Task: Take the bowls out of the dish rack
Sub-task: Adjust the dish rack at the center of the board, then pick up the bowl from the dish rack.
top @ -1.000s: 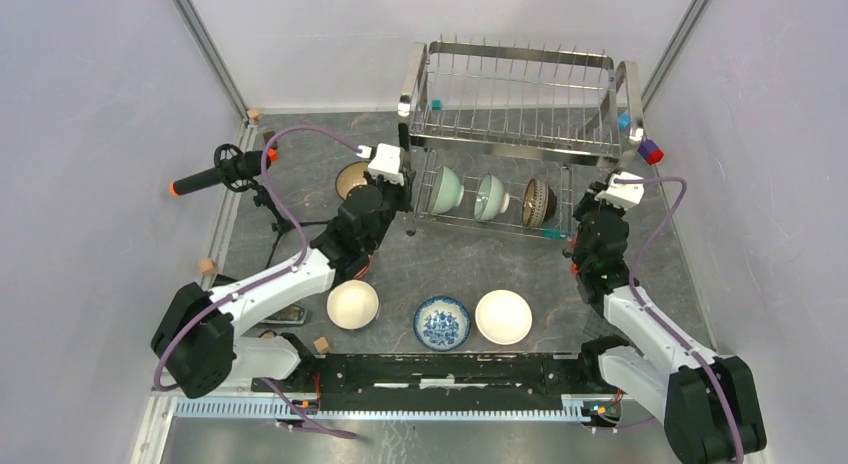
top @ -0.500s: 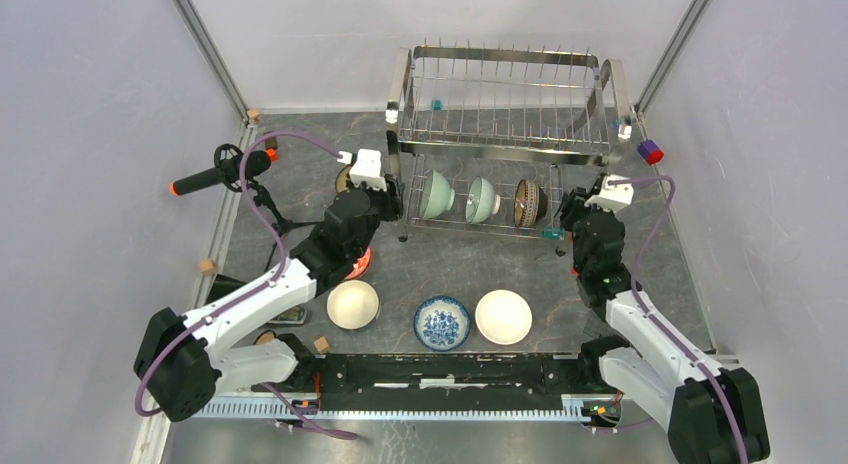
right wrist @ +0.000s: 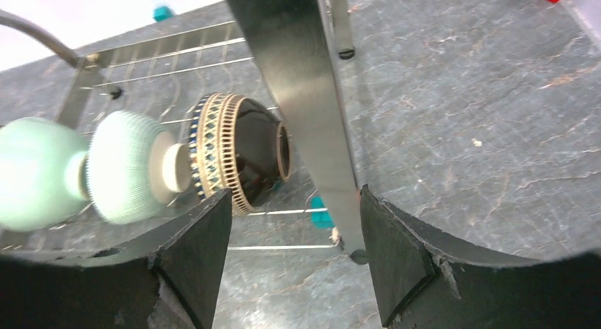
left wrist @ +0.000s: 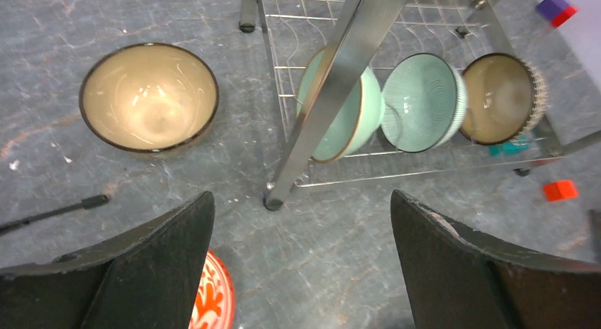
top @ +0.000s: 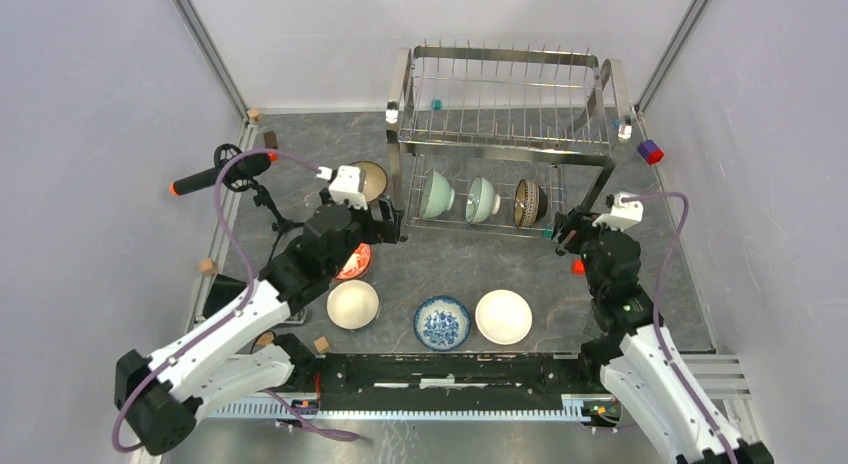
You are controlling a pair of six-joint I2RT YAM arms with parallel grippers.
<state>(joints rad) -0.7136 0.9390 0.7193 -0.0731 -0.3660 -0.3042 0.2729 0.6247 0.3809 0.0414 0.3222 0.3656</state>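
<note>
Trouble is likeliest at the rack (top: 500, 151) legs. The left pincer (left wrist: 301, 198) is spread wide and empty, just short of the left front leg (left wrist: 319, 109). That leg crosses straight in front of the green bowl (left wrist: 358, 116), so a straight reach would hit steel or shove the whole rack. The right pincer (right wrist: 295, 194) is also released and holds nothing. The right front leg (right wrist: 305, 95) runs up between its fingers, close to one of them. Closing or swinging sideways there would catch the leg, not the dark bowl (right wrist: 241, 155).

Three bowls stand on edge in the lower tier: green, ribbed (left wrist: 423, 102) and dark, packed close together. Bumping one may tip it against the next. The upper tier hangs low over them, so lifting straight up risks knocking a rim on the wires.

Five bowls already sit on the desk (top: 450, 269). A tan bowl (left wrist: 149, 96) lies left of the rack and a red one (left wrist: 212, 300) just under the left pincer. Three more (top: 442, 322) line the near edge. Bare desk lies between that row and the rack front, the best room for drawing bowls out. The side walls stand close to the rack's right end.
</note>
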